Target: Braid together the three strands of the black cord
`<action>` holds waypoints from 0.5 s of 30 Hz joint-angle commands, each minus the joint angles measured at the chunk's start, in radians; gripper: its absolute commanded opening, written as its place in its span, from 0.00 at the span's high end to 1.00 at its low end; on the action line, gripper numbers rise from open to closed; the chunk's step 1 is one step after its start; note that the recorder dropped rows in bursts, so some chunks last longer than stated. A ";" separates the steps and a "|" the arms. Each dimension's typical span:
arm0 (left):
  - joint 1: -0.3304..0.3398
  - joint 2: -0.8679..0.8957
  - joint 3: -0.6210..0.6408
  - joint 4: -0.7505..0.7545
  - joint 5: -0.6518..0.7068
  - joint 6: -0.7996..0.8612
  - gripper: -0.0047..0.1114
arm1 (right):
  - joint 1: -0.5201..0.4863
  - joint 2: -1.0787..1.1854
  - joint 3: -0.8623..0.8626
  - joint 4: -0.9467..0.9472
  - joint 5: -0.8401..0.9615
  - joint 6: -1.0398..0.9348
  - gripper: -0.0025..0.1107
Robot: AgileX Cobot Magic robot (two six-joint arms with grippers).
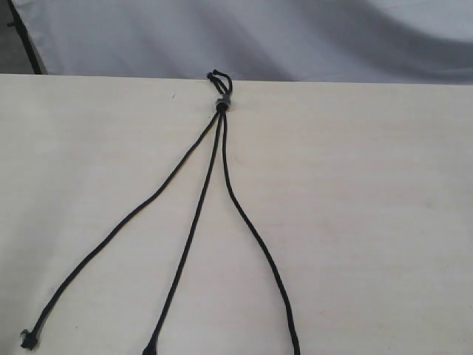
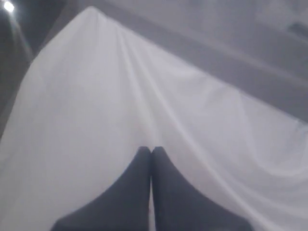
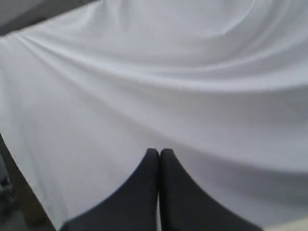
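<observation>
The black cord lies on the pale wooden table [image 1: 369,185]. Its grey-banded knot [image 1: 222,102] sits at the far edge, with short loops [image 1: 219,78] beyond it. From the knot the three strands fan out unbraided toward the near edge: the left strand [image 1: 118,225] ends in a small knotted tip [image 1: 28,339], the middle strand [image 1: 194,229] runs to the frame's bottom, and the right strand [image 1: 259,244] curves off at the bottom. Neither gripper shows in the exterior view. My left gripper [image 2: 151,150] is shut and empty, facing white cloth. My right gripper [image 3: 159,152] is likewise shut and empty.
A white sheet [image 1: 259,37] hangs behind the table's far edge. A dark post [image 1: 26,37] stands at the back left. Both wrist views show mostly folds of white cloth [image 2: 144,86], [image 3: 168,86].
</observation>
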 commanded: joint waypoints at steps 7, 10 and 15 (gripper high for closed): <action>-0.033 0.514 -0.226 -0.013 0.570 0.144 0.96 | 0.118 0.609 -0.352 0.200 0.648 -0.296 0.97; -0.087 0.646 -0.226 -0.023 0.573 0.191 0.96 | 0.249 0.755 -0.368 0.331 0.632 -0.415 0.97; -0.170 0.849 -0.214 -0.023 0.586 0.283 0.96 | 0.481 1.007 -0.374 0.347 0.503 -0.398 0.97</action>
